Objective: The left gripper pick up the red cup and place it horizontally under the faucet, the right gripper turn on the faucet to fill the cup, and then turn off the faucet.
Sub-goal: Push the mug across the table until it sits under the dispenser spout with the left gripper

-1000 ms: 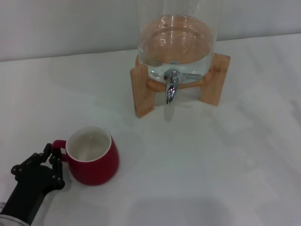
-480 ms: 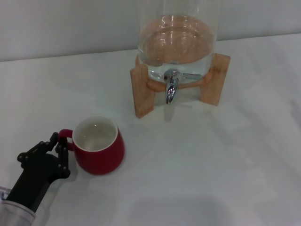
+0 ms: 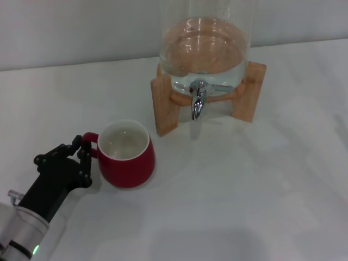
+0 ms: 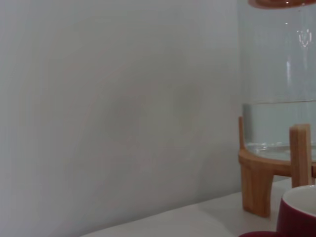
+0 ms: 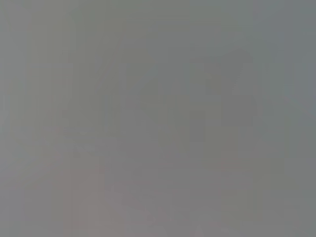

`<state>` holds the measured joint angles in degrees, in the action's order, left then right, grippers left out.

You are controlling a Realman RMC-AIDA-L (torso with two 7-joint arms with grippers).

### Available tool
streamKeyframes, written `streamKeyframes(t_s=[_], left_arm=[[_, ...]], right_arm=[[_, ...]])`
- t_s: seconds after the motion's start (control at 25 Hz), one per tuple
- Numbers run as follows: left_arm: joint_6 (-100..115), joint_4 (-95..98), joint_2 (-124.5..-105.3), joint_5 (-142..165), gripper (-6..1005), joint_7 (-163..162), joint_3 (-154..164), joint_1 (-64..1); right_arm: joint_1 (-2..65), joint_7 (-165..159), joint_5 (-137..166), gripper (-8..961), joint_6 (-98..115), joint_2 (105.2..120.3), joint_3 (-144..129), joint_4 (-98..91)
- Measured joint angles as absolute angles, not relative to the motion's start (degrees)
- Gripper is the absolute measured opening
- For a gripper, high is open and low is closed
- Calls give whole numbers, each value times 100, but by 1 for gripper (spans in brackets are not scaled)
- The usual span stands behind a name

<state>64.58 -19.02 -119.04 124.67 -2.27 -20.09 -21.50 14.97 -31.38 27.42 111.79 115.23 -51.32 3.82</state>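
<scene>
On the white desk (image 3: 261,185), our left gripper (image 3: 81,155) has its jaws closed on the red cup (image 3: 128,155) by the handle. The faucet (image 3: 198,103) lies well ahead, unopened; placing, filling and closing remain.

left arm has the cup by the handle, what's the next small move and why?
Probably carry the red cup farther toward the faucet. The left gripper is shut on the cup's handle, the cup stands upright, short of the wooden stand, and the spout has nothing beneath it. The right gripper is out of view.
</scene>
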Motion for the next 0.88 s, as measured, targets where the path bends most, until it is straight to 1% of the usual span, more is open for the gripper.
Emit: streamKeyframes(t_s=[0.44, 0.88], left_arm=[[6216, -1767, -11900, 12827, 123, -484, -1998, -2537], [6196, -1672, -11900, 13171, 125, -753, -2002, -2674]], right_arm=[[1510, -3138, 2745, 758, 11179, 11523, -5132, 407], [1506, -3138, 2812, 758, 11192, 11523, -5132, 422]])
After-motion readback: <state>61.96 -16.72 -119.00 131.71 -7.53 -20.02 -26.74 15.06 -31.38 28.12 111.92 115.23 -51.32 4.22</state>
